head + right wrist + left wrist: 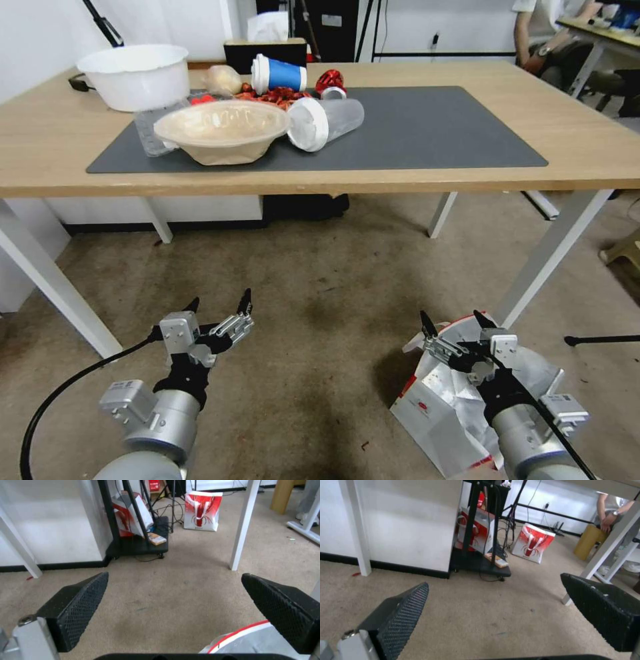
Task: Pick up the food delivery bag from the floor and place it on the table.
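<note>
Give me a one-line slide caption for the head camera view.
Open right gripper poised above the white-and-red foil-lined paper delivery bag on the stained floor, open left gripper alongside, light-wood table ahead.

my arms: silver-grey cylinders, black wrists, metal gripper blocks, black textured fingertips (83, 600); black cable on left arm (60, 393).

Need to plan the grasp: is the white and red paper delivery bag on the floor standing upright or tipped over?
Standing upright: the white and red paper delivery bag stands on the floor, crumpled, silver foil lining showing, beneath the open right gripper.
</note>
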